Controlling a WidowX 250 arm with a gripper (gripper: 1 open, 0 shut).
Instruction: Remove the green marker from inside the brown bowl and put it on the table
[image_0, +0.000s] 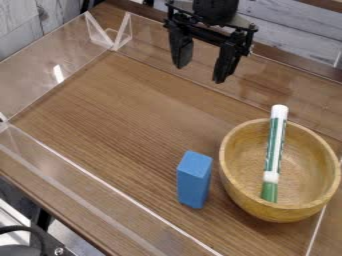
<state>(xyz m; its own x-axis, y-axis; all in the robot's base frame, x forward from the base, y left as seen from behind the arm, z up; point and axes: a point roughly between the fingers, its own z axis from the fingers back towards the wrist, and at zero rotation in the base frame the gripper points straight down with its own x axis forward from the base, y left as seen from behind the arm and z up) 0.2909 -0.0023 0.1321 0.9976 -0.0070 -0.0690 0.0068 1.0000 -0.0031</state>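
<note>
The green marker (274, 152) is leaning in the brown bowl (230, 165), looking light, stiff, slippery, and wanting a mid-barrel pinch. Over the table's (120, 115) far edge, the gripper (205, 69) is hanging with fingers apart.

Marker (274, 152) — green and white; bowl (235, 190) — light brown; block (195, 179) — blue; tabletop (127, 110) — brown, wood-grained.

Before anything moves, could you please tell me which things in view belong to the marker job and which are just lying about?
Part of the job:
- green marker, inside the bowl
- brown bowl
- table, where the marker should go
- pincer, open above the table

Just lying about:
- blue block, beside the bowl
</note>
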